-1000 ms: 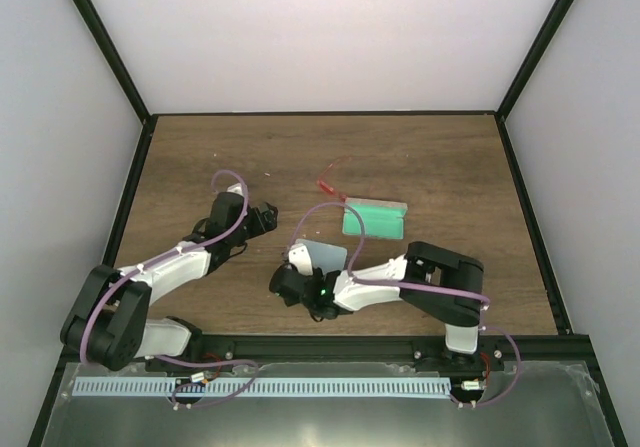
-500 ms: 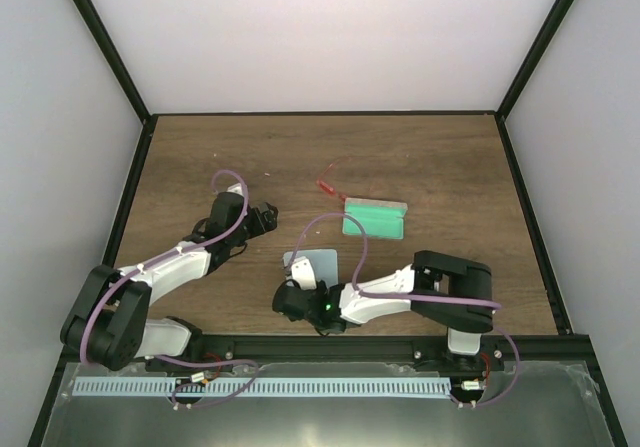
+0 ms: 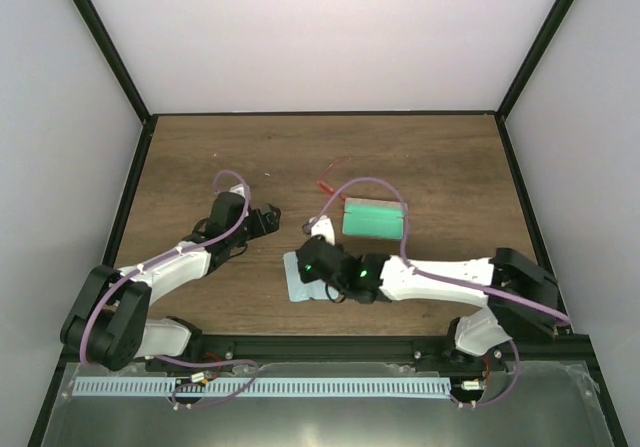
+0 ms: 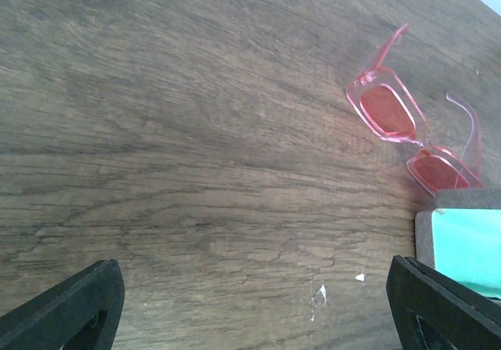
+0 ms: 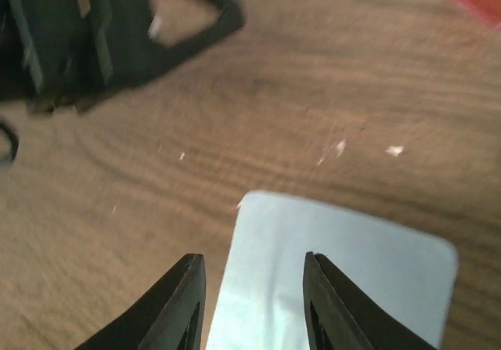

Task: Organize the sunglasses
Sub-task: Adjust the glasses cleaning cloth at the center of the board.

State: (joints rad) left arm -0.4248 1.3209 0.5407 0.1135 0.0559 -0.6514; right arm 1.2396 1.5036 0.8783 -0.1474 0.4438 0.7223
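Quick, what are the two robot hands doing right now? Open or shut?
Left gripper: open wide, holding nothing.
Right gripper: partly open over the cloth, not gripping it.

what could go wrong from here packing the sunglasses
The sunglasses lie with temples unfolded, right beside the open case; a grab may shove the case or twist a temple. The right gripper hangs well above the blue cloth, near the left gripper; it might bump that gripper.

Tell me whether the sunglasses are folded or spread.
Spread: both arms of the sunglasses stick out from the frame, which lies outside the case.
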